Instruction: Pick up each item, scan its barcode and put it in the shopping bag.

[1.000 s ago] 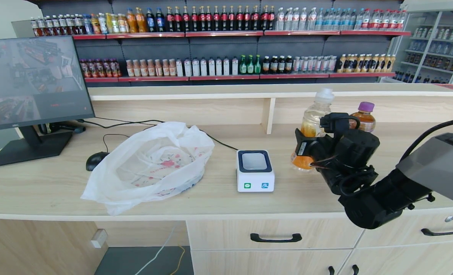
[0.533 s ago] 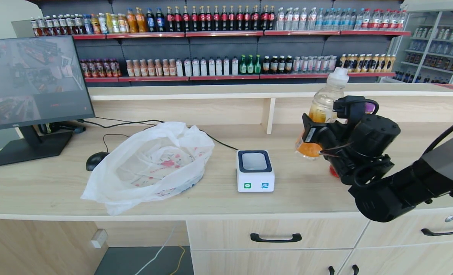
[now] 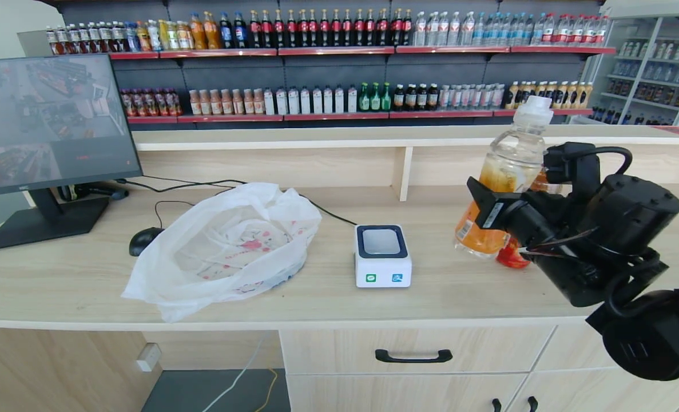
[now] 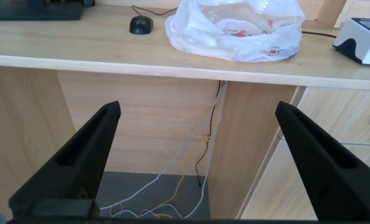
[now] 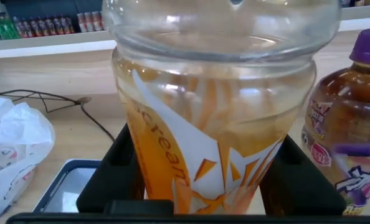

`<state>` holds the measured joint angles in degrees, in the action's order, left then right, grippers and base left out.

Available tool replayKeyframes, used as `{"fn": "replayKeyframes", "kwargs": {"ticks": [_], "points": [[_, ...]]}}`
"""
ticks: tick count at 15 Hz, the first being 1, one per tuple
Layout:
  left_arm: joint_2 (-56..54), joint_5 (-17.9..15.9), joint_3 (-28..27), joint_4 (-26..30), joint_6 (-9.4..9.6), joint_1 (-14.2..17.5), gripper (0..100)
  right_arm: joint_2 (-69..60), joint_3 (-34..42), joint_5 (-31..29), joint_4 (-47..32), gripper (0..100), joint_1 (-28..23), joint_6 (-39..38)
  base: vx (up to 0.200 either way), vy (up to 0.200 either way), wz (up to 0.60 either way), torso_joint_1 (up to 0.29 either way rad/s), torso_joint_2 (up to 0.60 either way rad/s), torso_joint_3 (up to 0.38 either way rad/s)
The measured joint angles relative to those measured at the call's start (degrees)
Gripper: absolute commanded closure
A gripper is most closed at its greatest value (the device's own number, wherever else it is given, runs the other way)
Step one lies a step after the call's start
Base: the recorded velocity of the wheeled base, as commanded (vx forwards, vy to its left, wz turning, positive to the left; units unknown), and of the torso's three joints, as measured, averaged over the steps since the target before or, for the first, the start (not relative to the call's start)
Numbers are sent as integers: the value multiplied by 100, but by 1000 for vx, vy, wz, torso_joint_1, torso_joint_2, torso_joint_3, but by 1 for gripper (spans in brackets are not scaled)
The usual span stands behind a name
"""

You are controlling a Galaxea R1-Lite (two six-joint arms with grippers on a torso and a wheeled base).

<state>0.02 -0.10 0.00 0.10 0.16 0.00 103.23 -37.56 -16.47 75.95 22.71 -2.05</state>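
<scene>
Now, over the last 1 s, my right tool [image 3: 488, 213], clamped on the orange drink bottle [image 3: 511, 166], has lifted it off the tabletop [image 3: 431, 300]. It hangs right of the scanner [image 3: 382, 254], so scanning comes next. My left tool [image 4: 197, 115] hangs open.

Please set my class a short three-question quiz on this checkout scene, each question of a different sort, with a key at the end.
1. True or false: the orange drink bottle already lies in the shopping bag.
2. Which thing stands on the counter between the shopping bag and the bottle held by the right gripper? A) mouse B) scanner C) monitor
3. Fill the gap: the left gripper, down in front of the counter, has its fingers ____ (open or shut).

Key: 1 false, the right gripper holds it; 2 B; 3 open.
</scene>
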Motion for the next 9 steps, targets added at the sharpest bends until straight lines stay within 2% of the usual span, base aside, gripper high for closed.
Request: {"fn": "replayKeyframes", "kwargs": {"ticks": [3,9], "points": [[0,0,0,0,0,0,0,-557,468,63,-295,100,38,-33,0,0,0,0,0,0],[0,0,0,0,0,0,0,-1851,947,18,-1128,100,105,180,0,0,0,0,0,0]]}}
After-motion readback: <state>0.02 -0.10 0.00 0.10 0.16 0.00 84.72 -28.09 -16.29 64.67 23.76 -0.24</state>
